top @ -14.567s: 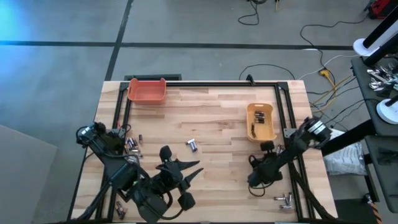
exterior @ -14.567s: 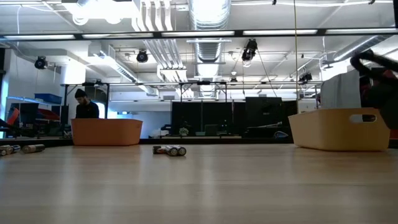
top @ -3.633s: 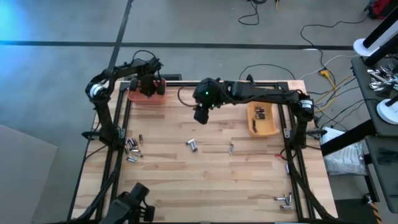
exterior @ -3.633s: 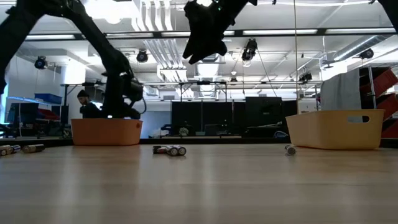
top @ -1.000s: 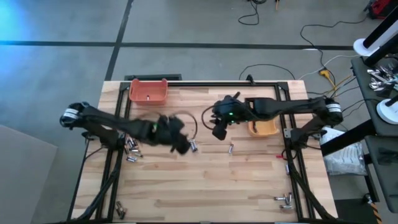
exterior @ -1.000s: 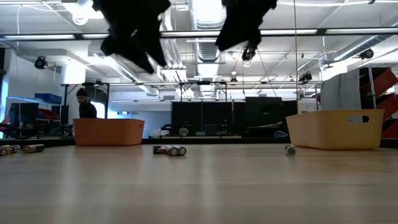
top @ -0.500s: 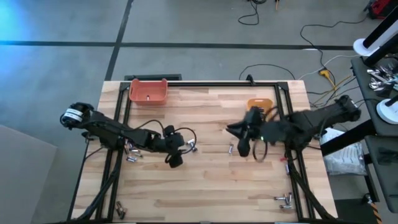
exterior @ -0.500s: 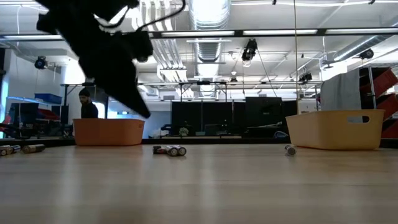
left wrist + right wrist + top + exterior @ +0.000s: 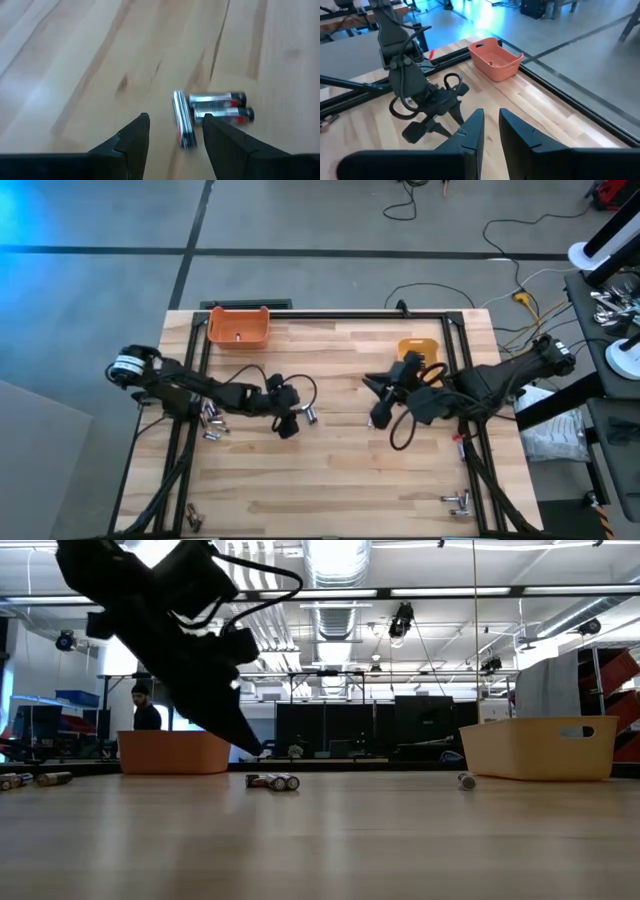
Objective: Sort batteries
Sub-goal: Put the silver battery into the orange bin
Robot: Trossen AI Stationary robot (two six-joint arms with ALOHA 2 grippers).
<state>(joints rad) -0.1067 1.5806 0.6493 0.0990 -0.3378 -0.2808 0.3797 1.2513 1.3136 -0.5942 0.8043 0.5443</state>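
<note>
Three batteries [image 9: 210,107] lie together on the wood in mid table, also seen in the high view [image 9: 310,416] and the low view [image 9: 272,781]. One is thin and silvery [image 9: 182,119]; two lie side by side with dark and red ends. My left gripper [image 9: 176,120] hangs open just above and short of them [image 9: 290,427], pointing slantwise down [image 9: 255,748]. Another battery [image 9: 466,780] lies by the yellow bin [image 9: 545,747]. My right gripper [image 9: 490,114] is high over the table's right half [image 9: 377,418], its fingers nearly together with nothing between them.
An orange bin [image 9: 238,327] stands at the far left and the yellow bin [image 9: 420,348] at the far right, partly under my right arm. More batteries lie at the left edge [image 9: 210,420] and near the front corners [image 9: 458,500]. A person stands in the room beyond [image 9: 145,710].
My left gripper has sunk toward the table and tipped downward, ending just beside the three batteries. My right gripper has risen high from low near the right edge and moved toward mid table and the far edge. Most batteries have kept their places, but one now lies by the yellow bin where none lay before.
</note>
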